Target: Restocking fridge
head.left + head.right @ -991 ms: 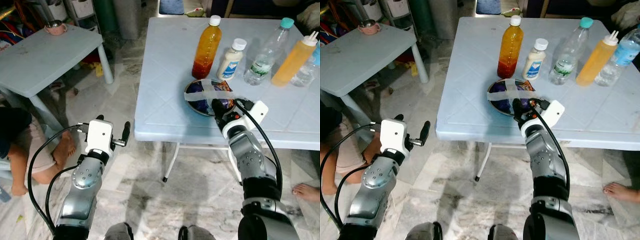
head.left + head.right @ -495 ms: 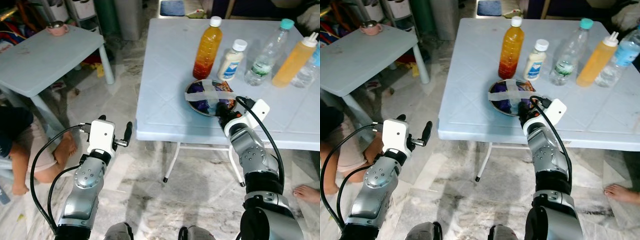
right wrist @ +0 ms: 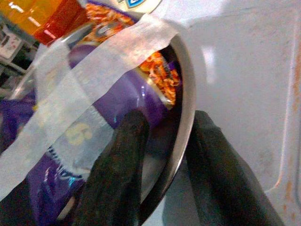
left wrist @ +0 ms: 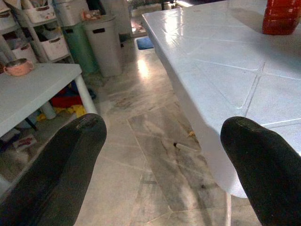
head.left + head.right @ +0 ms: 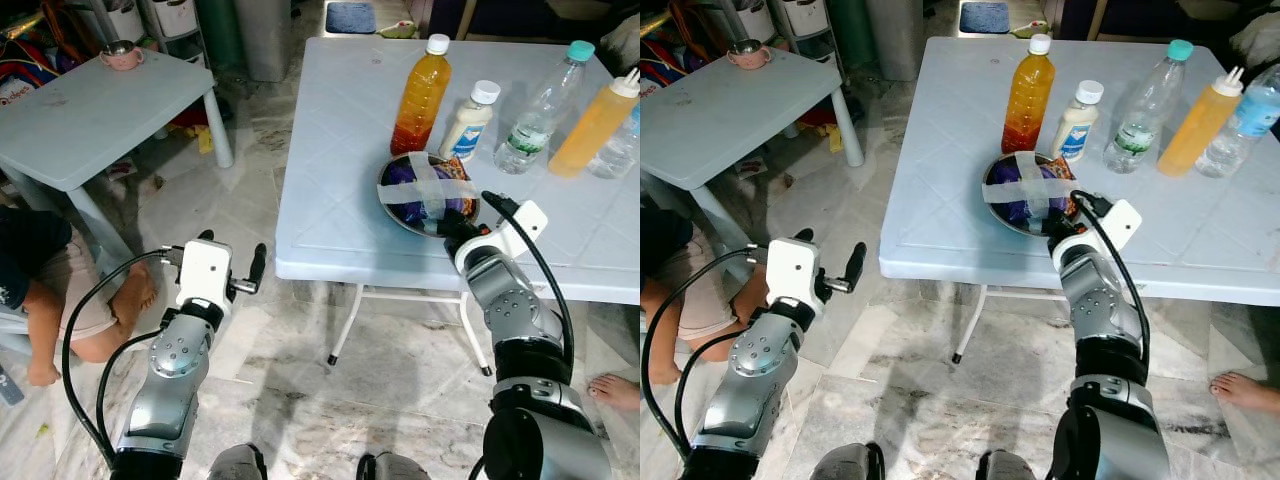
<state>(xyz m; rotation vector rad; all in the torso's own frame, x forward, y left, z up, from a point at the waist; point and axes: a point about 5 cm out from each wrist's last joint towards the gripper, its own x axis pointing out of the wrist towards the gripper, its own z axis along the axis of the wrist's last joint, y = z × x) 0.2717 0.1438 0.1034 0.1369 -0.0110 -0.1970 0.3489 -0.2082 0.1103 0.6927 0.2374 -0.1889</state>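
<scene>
the round metal bowl [image 5: 428, 194], crossed with strips of pale tape over purple snack packets, sits near the front edge of the large pale blue plastic table [image 5: 340, 170], and the right claw [image 3: 162, 157] is narrowed on the bowl's near rim: the right wrist view shows one black finger [image 3: 120, 162] inside the bowl against a purple packet and the other outside on the table surface, with the thin rim between them. from the head views this grip is hard to read, since the white wrist block and black cable cover most of the fingers. what lies under the tape is only partly legible, purple wrapping with some orange print. behind the bowl stand a tall orange-liquid bottle with a white cap [image 5: 420, 95], a small white squeeze bottle with a blue label [image 5: 467, 120], a clear water bottle with a teal cap [image 5: 540, 105] and an orange sauce bottle with a white nozzle [image 5: 593, 125]; a further clear bottle is cut off at the right edge. the left claw [image 5: 232, 268] is held at about table-top height over the marble floor [image 5: 290, 390] beside the table, its fingers spread wide and holding nothing. a smaller grey-blue side table [image 5: 85, 110] carries a pink cup [image 5: 122, 54], and a seated person's leg [image 5: 70, 310] shows at the far left, mostly cropped.
</scene>
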